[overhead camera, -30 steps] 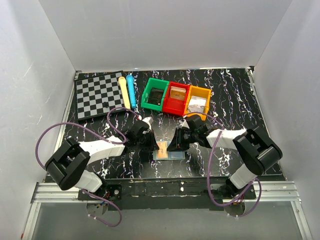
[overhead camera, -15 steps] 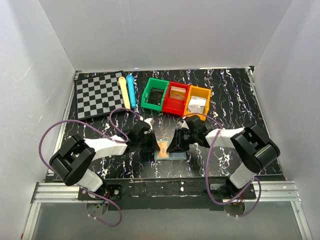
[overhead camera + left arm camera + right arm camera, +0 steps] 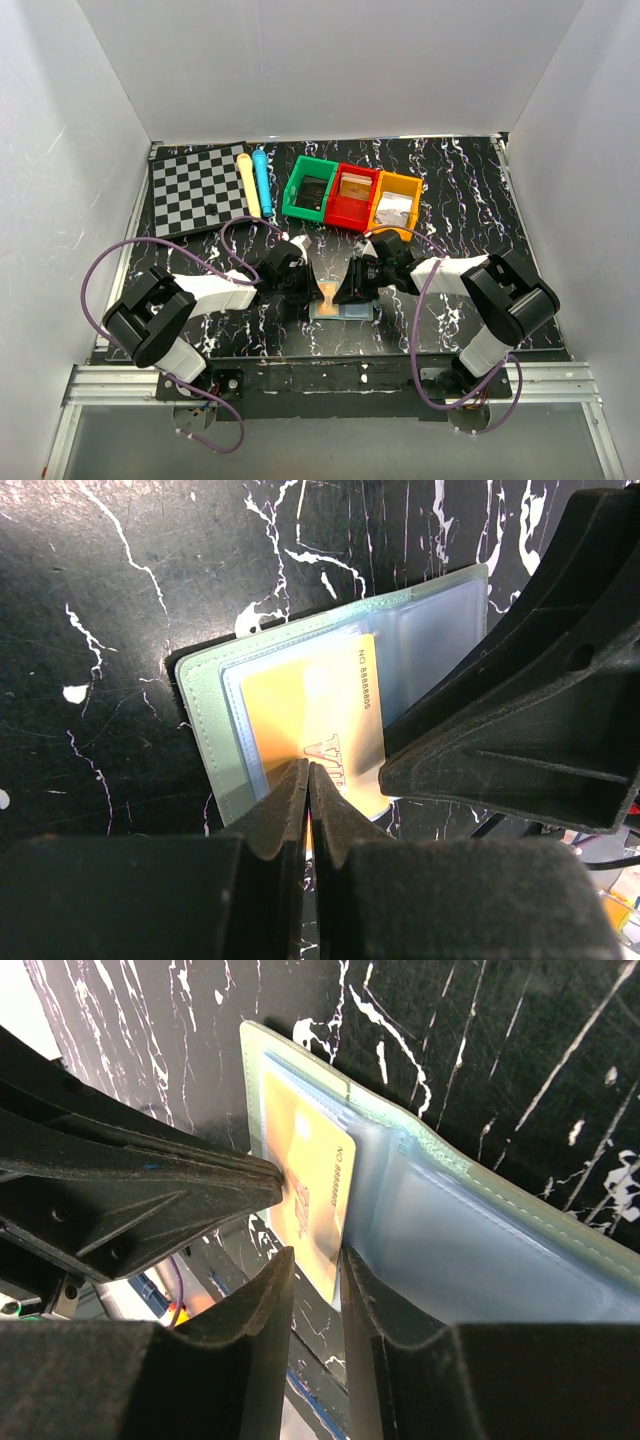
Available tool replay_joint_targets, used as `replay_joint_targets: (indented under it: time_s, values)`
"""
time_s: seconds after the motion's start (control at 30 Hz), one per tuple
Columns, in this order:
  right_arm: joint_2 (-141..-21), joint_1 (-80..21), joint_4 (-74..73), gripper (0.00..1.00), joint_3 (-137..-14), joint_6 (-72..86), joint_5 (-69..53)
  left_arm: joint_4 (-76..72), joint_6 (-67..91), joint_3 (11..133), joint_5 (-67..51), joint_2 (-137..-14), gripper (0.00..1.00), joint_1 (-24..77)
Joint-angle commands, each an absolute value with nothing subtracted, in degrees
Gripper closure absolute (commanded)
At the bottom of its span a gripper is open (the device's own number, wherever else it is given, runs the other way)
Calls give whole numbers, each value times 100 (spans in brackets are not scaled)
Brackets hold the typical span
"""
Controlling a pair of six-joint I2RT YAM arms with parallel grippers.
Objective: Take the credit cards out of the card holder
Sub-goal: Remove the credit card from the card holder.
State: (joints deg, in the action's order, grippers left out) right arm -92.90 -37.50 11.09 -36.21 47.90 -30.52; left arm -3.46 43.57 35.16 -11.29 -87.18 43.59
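We saw the card holder (image 3: 200, 705) lying open and flat on the black marbled worktop (image 3: 470, 190), just in front of the two arm bases, with its clear sleeves facing up. A tan-orange credit card (image 3: 300, 705) stuck partway out of a sleeve in one panel of the holder, its printed number in view. The left pincer (image 3: 308, 768) was clenched on the free edge of that card, its jaws pressed together with the card's edge nipped between them.

The right pincer (image 3: 315, 1270) reached the holder from the opposite side. Its jaws stood apart, one on either side of the card's near corner. One jaw lay against the holder's clear sleeve, and we saw nothing gripped between them. We could not tell whether other cards sat deeper in the holder.

Beyond the holder, towards the back wall, stood a green bin (image 3: 300, 212), a red bin (image 3: 345, 223) and an orange bin (image 3: 386, 224), side by side and touching. Further behind the holder and to its left lay a checkered board (image 3: 195, 190), with a yellow stick (image 3: 247, 185) and a blue stick (image 3: 262, 180) just beside it.
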Motion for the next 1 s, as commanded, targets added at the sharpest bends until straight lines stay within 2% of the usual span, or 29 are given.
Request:
replay_joint_targets:
  time_s: [0.0, 0.3, 0.63, 0.97]
  values:
    - [-9264, -3753, 1573, 68, -3656, 4887, -3208, -264, 4333, 3392, -1151, -8842, 100, 4359]
    - [-9264, -3753, 1705, 77, -3639, 4948, -3226, -299, 4342, 3366, -1178, -8859, 100, 4351]
    - [-9264, -3753, 1714, 99, -3604, 4966, -3226, -281, 4342, 3349, -1169, -8763, 100, 4351]
    - [-9062, -3718, 1573, 99, -3489, 4887, -3164, -106, 4324, 3349, -976, -8605, 100, 4351]
